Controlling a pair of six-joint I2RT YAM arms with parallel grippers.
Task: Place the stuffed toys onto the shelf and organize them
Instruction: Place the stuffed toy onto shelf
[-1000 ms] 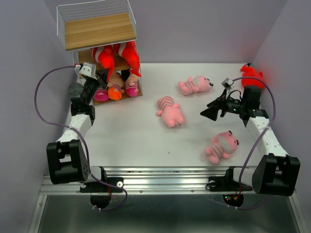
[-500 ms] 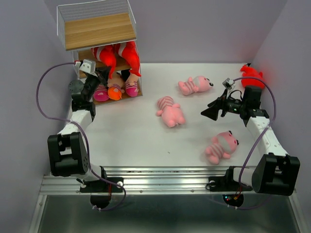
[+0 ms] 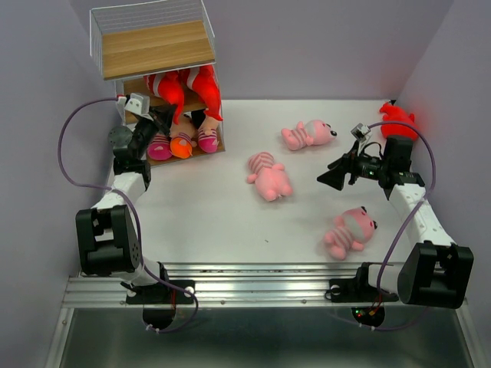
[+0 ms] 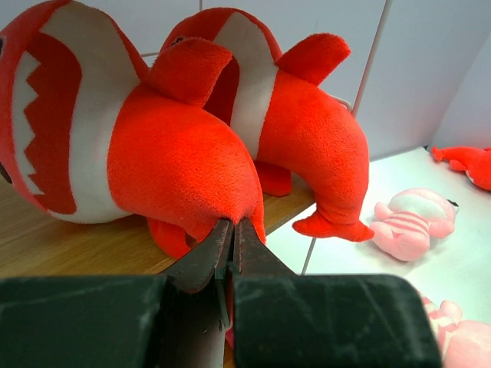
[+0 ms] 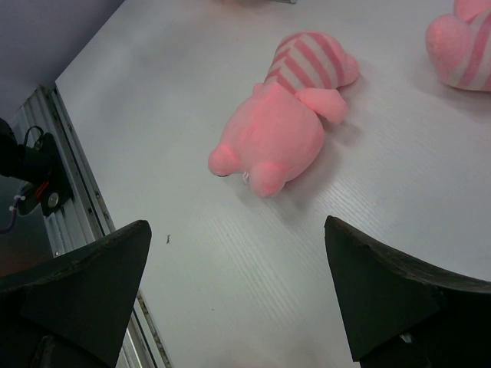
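Our left end effector [image 4: 230, 230], clenched with tips pinching the near shark's [image 4: 176, 153] tail, seems to be seating it on the shelf's [image 3: 157, 47] middle board at ten o'clock. We should open and let go gently, leaving it steady beside the second shark [image 4: 307, 146]. Both are red plush, white-bellied, jagged-toothed. Our right end effector [image 5: 238, 257] hangs released, facing a pink striped animal [image 5: 280, 130] at the desk's [image 3: 215, 222] centre.
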